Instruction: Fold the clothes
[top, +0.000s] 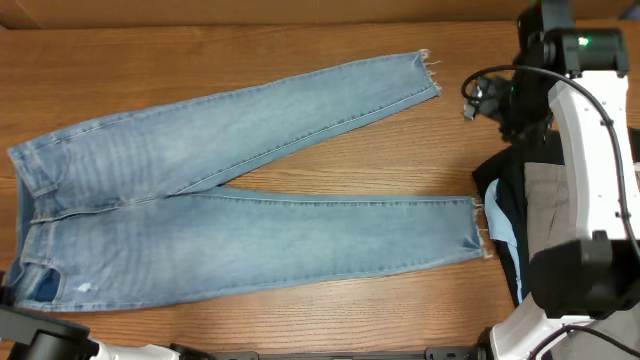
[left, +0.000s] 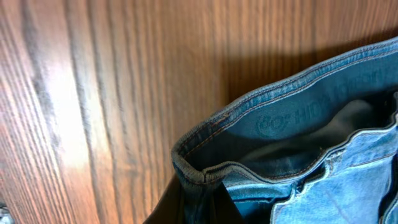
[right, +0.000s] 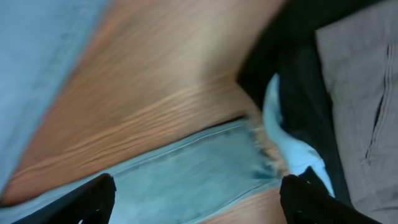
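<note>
The left gripper (top: 10, 293) sits at the near left corner of the jeans (top: 230, 190), mostly cut off by the picture edge. Its jaws are closed. In the wrist view the waistband (left: 261, 109) stands lifted off the table (top: 300, 320), with its darker inside and a stamped label showing. The waistband's corner runs down into a dark shape at the bottom edge, so the jaws look pinched on that corner, though the fingers themselves cannot be made out

The jeans lie flat along the table, waistband at the left and legs running right. A small whitish spot (top: 85, 288) marks the cloth near the held corner. The far leg slants away from the near one and ends in a frayed hem (top: 428, 72). The near leg runs almost straight and ends in its own frayed hem (top: 480, 228), further right. The legs meet near the crotch and spread apart toward the hems, with bare wood between them

Right of the far hem and apart from it hangs the right gripper (top: 490, 98). Its wrist view is blurred, but two dark fingertips (right: 93, 199) show at the bottom corners, wide apart with nothing gripped, and the near hem lies below them

Just right of the near hem lies a pile (top: 520, 200) of dark, grey and pale blue cloth. Whether its pale blue piece touches the fraying or only lies beside it cannot be told. The white right arm (top: 590, 150) stands over the pile
</note>
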